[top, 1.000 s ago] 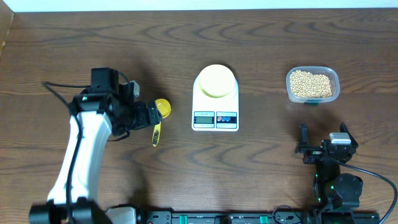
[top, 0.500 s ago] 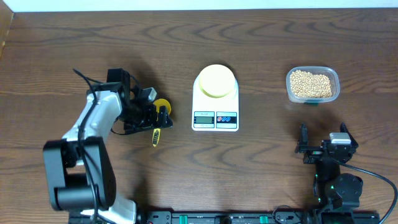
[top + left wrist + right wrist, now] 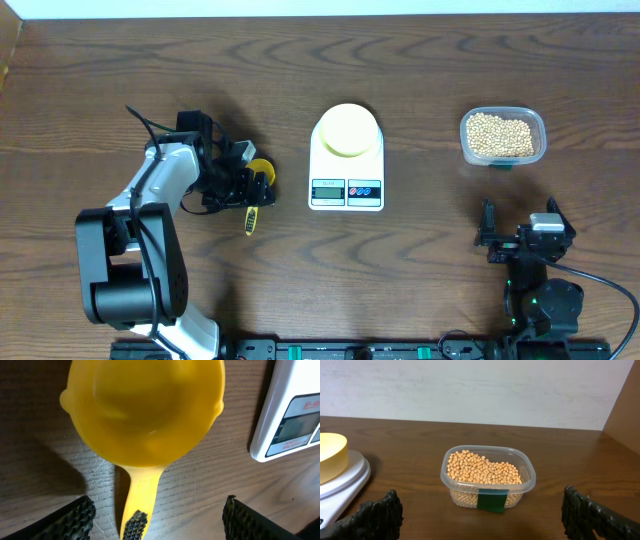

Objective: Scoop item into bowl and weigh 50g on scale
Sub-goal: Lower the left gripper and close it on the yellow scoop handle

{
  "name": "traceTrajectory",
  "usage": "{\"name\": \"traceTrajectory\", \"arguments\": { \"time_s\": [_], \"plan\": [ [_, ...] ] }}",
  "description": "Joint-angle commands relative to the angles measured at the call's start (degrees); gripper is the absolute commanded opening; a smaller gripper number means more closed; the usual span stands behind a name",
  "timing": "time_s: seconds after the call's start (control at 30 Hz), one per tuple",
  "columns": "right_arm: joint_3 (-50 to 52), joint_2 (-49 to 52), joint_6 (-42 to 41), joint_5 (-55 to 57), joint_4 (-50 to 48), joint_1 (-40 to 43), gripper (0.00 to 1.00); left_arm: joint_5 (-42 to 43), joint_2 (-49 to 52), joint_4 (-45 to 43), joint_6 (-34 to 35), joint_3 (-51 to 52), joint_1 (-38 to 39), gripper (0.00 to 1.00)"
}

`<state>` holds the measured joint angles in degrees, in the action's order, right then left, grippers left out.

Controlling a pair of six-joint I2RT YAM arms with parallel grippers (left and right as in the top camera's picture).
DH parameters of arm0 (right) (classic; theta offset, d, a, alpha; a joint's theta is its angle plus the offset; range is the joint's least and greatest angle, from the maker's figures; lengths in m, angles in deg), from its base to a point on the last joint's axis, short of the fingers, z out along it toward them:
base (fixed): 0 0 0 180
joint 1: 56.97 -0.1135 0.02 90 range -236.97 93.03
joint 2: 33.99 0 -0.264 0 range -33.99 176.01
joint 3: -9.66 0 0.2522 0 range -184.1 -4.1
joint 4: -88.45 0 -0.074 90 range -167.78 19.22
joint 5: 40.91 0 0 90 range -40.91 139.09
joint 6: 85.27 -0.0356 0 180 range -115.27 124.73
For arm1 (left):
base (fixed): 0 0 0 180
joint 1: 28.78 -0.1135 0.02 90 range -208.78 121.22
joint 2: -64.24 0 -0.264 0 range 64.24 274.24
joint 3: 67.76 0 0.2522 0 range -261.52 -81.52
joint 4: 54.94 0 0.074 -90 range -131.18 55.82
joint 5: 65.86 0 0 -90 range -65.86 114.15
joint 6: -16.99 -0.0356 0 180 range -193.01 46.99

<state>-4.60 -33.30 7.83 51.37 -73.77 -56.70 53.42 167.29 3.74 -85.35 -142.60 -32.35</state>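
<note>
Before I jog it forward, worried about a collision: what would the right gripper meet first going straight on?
Most likely the clear tub of beans, sitting almost dead ahead between the open jaws, though depth is unclear.

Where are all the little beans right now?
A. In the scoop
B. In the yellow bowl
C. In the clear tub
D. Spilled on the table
C: the beans fill the clear tub, while the scoop and the bowl look empty.
</note>
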Motion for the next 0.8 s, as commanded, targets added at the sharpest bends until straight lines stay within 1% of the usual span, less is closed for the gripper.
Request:
{"name": "traceTrajectory", "arguments": {
  "time_s": [0.0, 0.33, 0.5, 0.7, 0.77],
  "plan": [
    [0.2, -0.3, -0.9, -0.1, 0.1, 0.2, 0.99, 0.3, 0.8, 0.2, -1.1, 1.0, 0.1, 0.84],
    [0.2, -0.3, -0.9, -0.1, 0.1, 0.2, 0.99, 0.5, 1.4, -1.2, -1.1, 3.3, 0.1, 0.84],
    [0.2, -0.3, -0.9, -0.1, 0.1, 0.2, 0.99, 4.8, 1.4, -4.9, -1.1, 5.9, 0.1, 0.83],
    [0.2, -0.3, -0.9, -0.1, 0.1, 0.2, 0.99, 4.6, 1.6, -6.7, -1.1, 7.6, 0.1, 0.83],
    [0.2, -0.3, -0.9, -0.1, 0.1, 0.2, 0.99, 2.9, 1.7, -7.2, -1.1, 8.0, 0.1, 0.83]
  ]
}}
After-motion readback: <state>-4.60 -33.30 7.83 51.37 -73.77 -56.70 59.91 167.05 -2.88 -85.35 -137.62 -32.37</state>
